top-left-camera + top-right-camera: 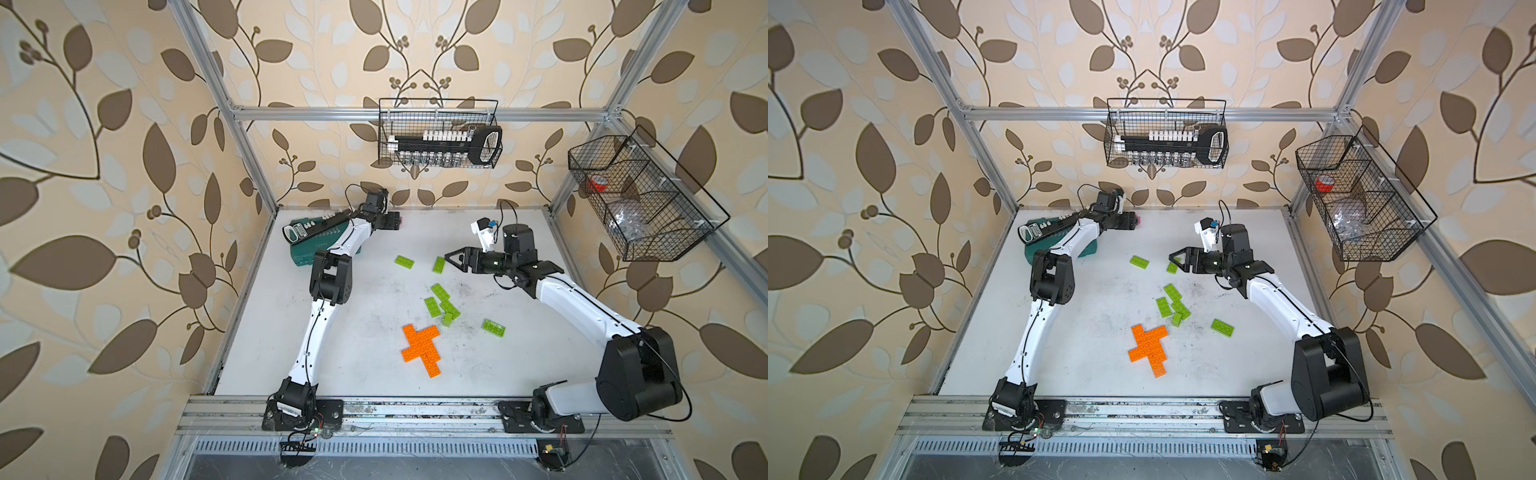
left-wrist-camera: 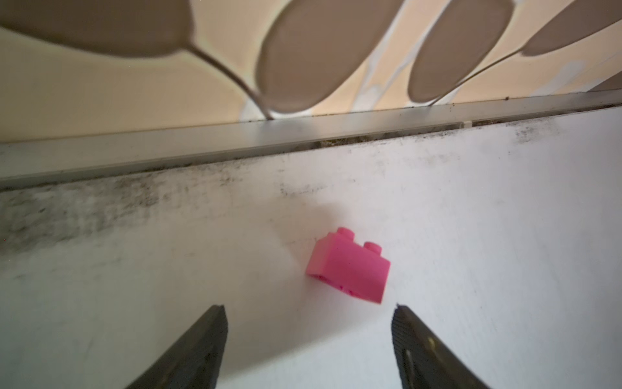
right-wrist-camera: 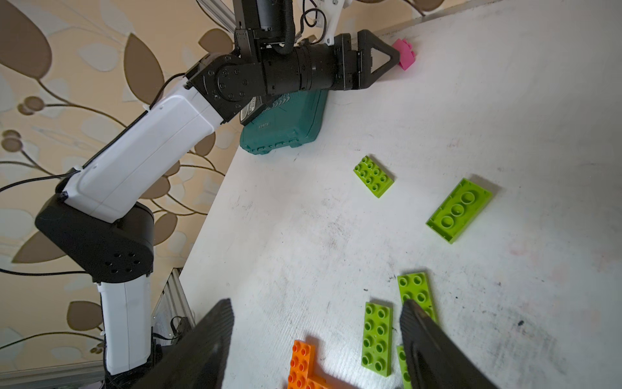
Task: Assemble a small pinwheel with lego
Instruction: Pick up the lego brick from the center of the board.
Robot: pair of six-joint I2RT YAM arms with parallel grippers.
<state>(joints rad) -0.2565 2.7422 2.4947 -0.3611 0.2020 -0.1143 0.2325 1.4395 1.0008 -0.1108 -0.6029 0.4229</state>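
My left claw stands wide in the left wrist view with nothing between its jaws. The pink brick lies on the desk just ahead of the tips, near the back rail, apparently tipped so that part of its underside faces me. I judge the step in hand to be fetching that brick, probably as the pinwheel's hub. The next move calls for easing forward to straddle it and closing across its flat sides, allowing for the tilt so it does not skid toward the rail. In the right wrist view my right claw is likewise spread and empty, above the desk beside loose green bricks and a corner of the orange cross. This view alone shows that one green brick lies upside down, and it catches the left claw from the side, very close to the pink brick, though I cannot tell if they touch. Both top views give the whole layout. The orange cross lies flat in the near middle, already joined. The green bricks are scattered between it and the right claw, none on it yet. The pink brick is only a sliver beyond the left claw, past the teal case.
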